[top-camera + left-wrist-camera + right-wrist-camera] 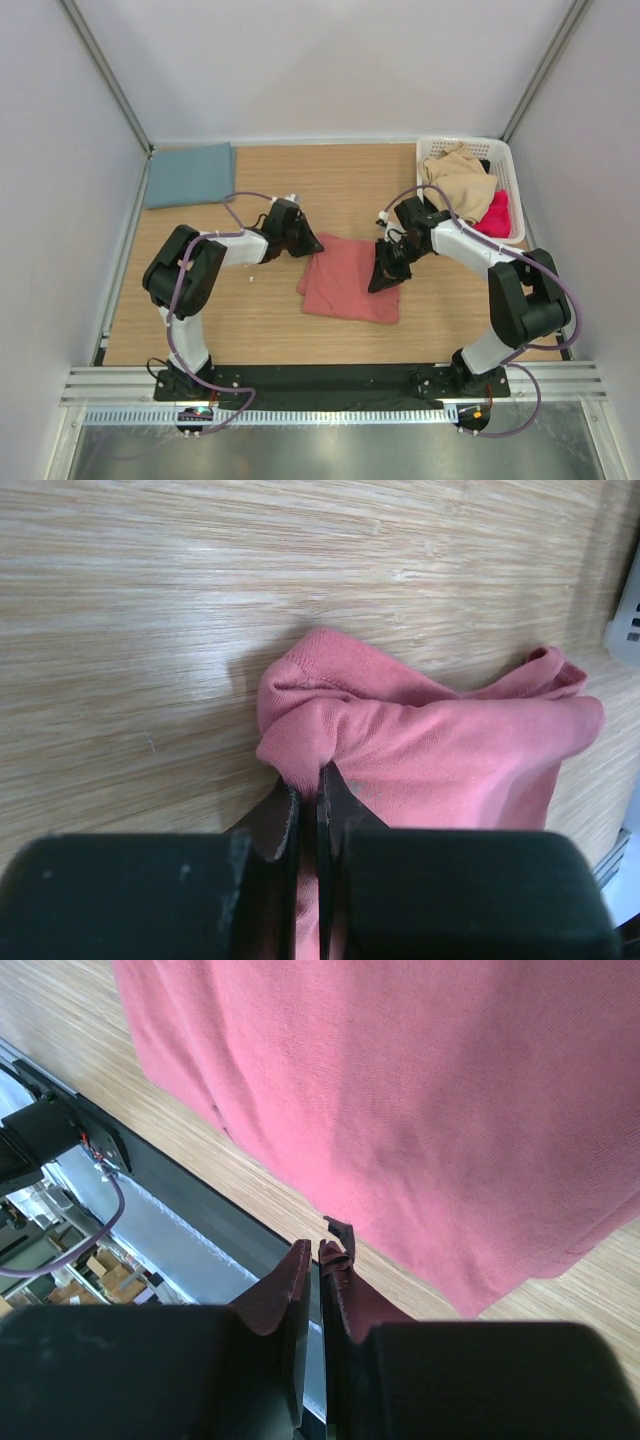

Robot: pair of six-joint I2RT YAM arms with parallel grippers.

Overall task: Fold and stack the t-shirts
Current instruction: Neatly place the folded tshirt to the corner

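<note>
**Figure.** The salmon-red t-shirt (348, 288) is lying loosely folded at the middle of the wooden surface (230, 320). The teal-blue t-shirt (188, 174) is lying flat at the far left corner, well apart from it.

We are pinching the red cloth with the left arm only. The left pincer (306, 243) is pressed together on a bunched far-left corner, and the right pincer (385, 276) is pressed together on nothing, above the cloth.

We are judging the shirt to be light, limp and not fragile. It is wrinkling and sagging wherever nothing is supporting it. We are therefore favouring holds at two corners or along one hem, with the cloth kept taut between the arms, over a single grip at mid-cloth.

The top view alone is giving us the layout: both shirts, and the white basket (508, 165) of beige and pink cloth at the far right. The left wrist view is showing the gather of fabric rising out of that pincer's grip. The right wrist view is showing no cloth caught, with the broad panel spreading beyond the pincer.
</note>
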